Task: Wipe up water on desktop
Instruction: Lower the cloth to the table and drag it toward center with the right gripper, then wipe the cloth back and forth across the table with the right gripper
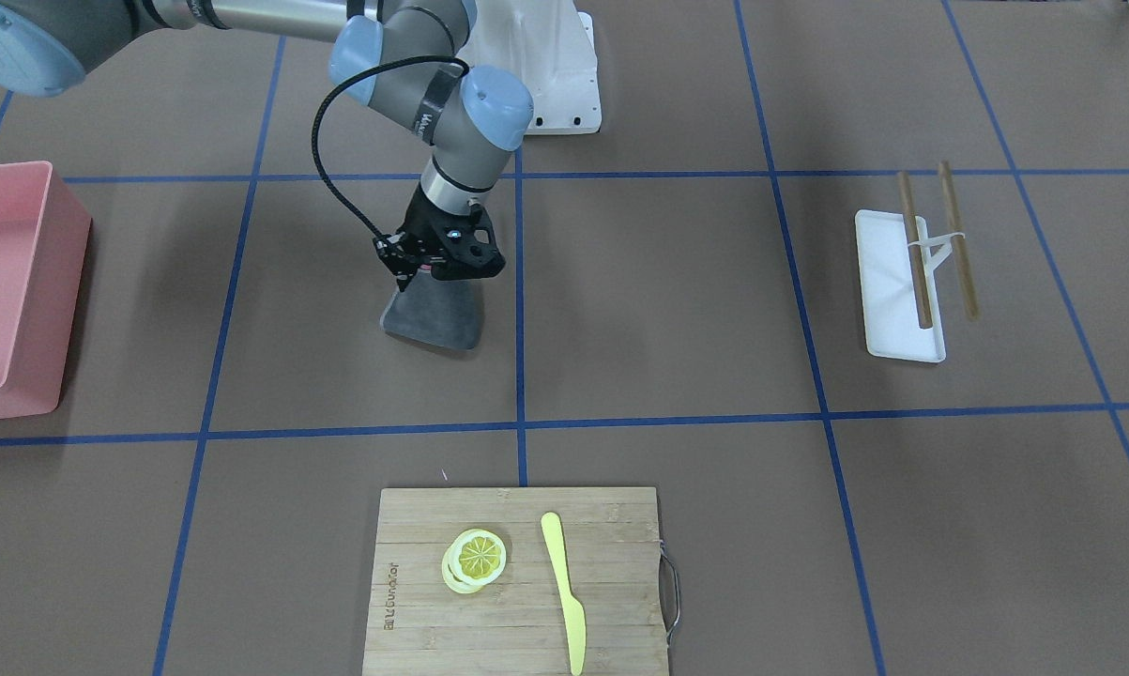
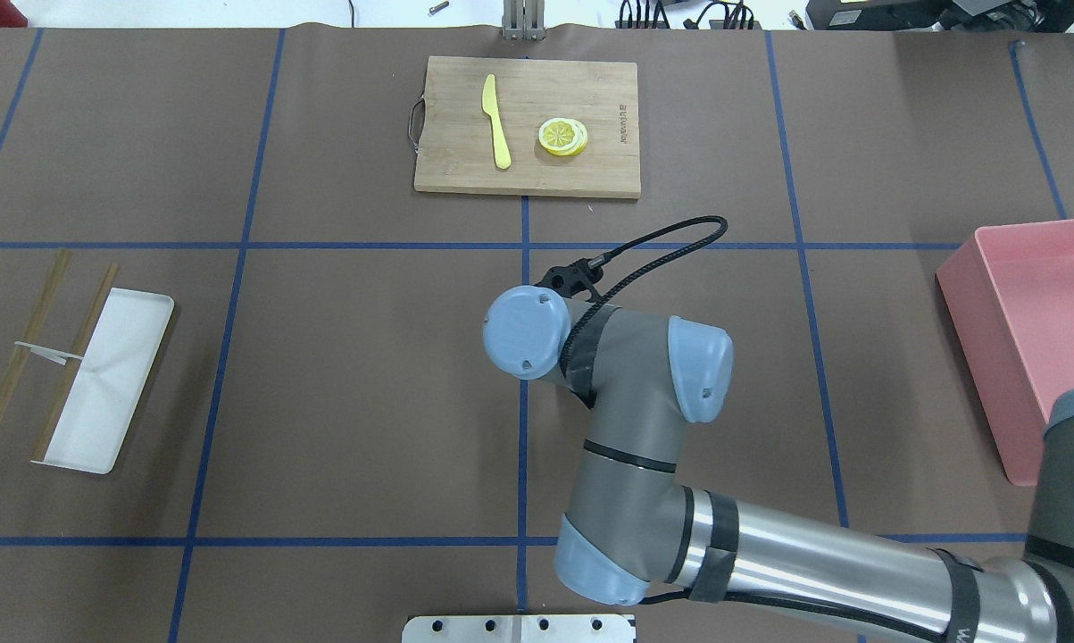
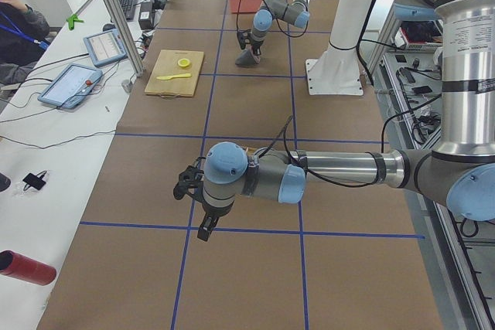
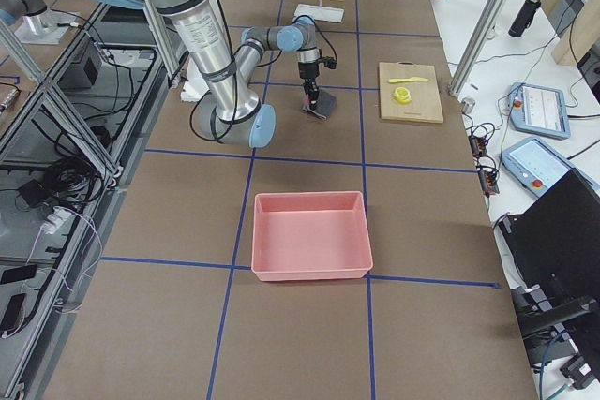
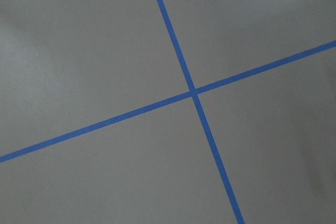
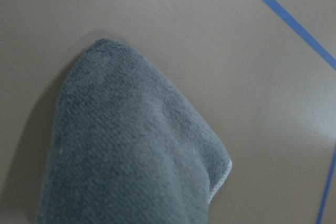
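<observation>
Right pincer [image 1: 430, 270] closed on grey cloth [image 1: 433, 321], cloth touching desktop [image 1: 667, 300]

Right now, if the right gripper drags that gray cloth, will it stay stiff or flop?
Probably floppy: the gray cloth drapes in a tent shape from the right gripper. Its looped pile likely drags on the desktop, so it may bunch rather than slide.
</observation>
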You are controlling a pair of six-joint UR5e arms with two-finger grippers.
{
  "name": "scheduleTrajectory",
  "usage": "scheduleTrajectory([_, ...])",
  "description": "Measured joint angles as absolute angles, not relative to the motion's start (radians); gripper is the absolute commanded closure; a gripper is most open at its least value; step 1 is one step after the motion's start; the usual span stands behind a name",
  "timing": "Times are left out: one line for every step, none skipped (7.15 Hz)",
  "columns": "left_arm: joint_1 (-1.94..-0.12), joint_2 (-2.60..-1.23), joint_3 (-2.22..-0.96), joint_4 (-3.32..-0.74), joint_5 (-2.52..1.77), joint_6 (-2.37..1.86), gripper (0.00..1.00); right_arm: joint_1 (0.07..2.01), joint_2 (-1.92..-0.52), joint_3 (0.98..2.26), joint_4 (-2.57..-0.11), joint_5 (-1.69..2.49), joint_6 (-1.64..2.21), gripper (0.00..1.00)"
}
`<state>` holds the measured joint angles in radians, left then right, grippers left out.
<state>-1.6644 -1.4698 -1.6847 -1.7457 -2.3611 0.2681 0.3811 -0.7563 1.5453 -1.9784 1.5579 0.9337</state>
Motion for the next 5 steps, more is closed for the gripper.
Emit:
scheduleTrajectory([-1.664, -1.47, -1.685, -1.746, -2.362, 0.267, 0.02, 0.375, -0.694, 1.498, -1.948, 1.581, 0.987, 1.0])
scheduleTrajectory([-1.664, -1.471, -1.686, -1.746, -2.363, 0.267, 0.02, 0.369, -0.669, 1.48, -1.939, 1.594, 1.017, 1.0])
scheduleTrajectory([-1.664, -1.47, -1.686, -1.746, -2.363, 0.267, 0.02, 0.366, -0.687, 1.486, -1.944, 1.599, 1.027, 1.0])
scheduleTrajectory([-1.664, -1.47, -1.686, -1.746, -2.364, 0.267, 0.02, 0.365, -0.757, 1.538, -1.956, 1.601, 1.023, 1.0])
scheduleTrajectory([-1.664, -1.47, -1.686, -1.746, -2.364, 0.267, 0.02, 0.366, -0.865, 1.644, -1.982, 1.6, 0.997, 1.0])
